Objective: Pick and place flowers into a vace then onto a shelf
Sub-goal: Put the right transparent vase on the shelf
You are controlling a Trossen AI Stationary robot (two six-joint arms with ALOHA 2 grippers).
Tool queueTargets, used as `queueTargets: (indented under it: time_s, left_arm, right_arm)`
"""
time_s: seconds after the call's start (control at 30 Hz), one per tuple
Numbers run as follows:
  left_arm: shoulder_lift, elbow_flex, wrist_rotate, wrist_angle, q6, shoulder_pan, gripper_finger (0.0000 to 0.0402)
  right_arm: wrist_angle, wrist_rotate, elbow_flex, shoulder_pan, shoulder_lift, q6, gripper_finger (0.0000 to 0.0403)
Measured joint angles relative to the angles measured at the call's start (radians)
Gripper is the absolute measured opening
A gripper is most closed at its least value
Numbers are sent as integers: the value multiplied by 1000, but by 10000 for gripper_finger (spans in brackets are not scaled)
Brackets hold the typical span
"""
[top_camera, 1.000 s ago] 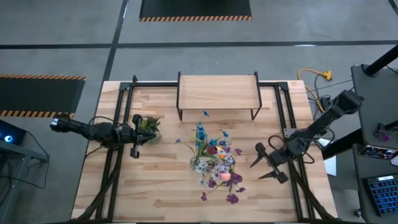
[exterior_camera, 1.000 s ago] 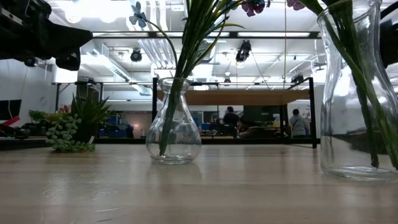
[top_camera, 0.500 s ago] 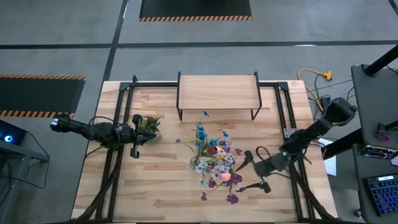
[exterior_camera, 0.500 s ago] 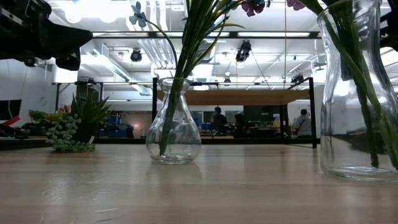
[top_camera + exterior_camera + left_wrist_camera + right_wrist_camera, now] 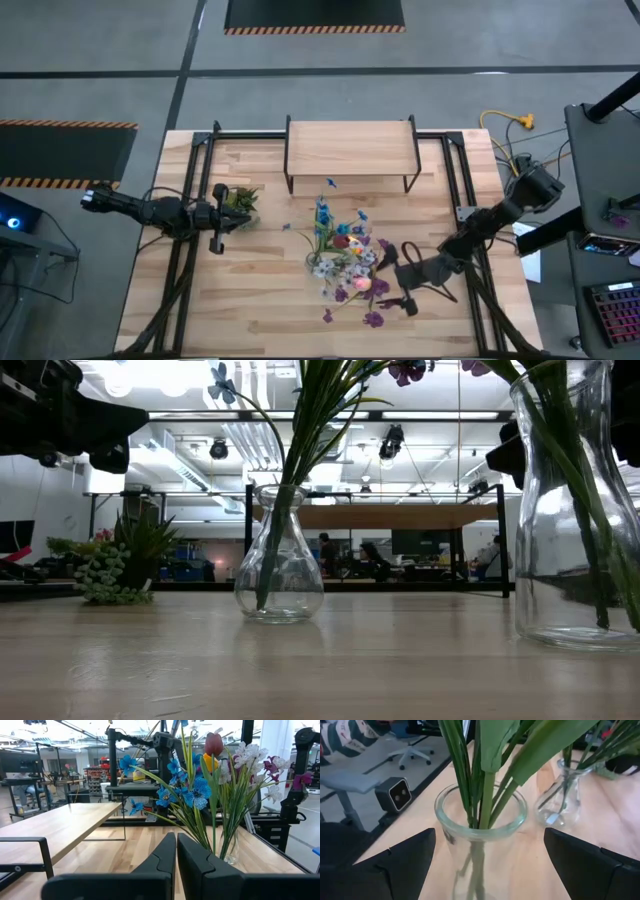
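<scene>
- the flowers [image 5: 345,262] stand in two clear glass vases mid-tabletop [image 5: 270,300], in front of the wooden shelf [image 5: 350,148].
- right tool [image 5: 400,277], fingers wide apart, flanks the nearer vase [image 5: 480,827]; smooth glass could slip or tip if gripped off-centre.
- left tool [image 5: 216,232] is closed, idle beside a potted plant [image 5: 238,200].

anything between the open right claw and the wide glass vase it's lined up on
Nothing visible. The open right claw has its fingers spread to either side of the wide clear glass vase holding green flower stems, with bare wooden tabletop around it. The small bulb-shaped glass vase stands apart, beyond it.
</scene>
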Motion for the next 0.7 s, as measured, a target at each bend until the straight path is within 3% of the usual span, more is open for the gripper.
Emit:
queueTargets:
  time_s: [0.33, 0.7]
  left_arm:
    - [1, 0, 0, -3, 0, 0, 0]
    - [13, 0, 0, -3, 0, 0, 0]
  right_arm:
    - [5, 2, 40, 0, 58, 62, 357]
    - [-2, 2, 52, 0, 62, 41, 240]
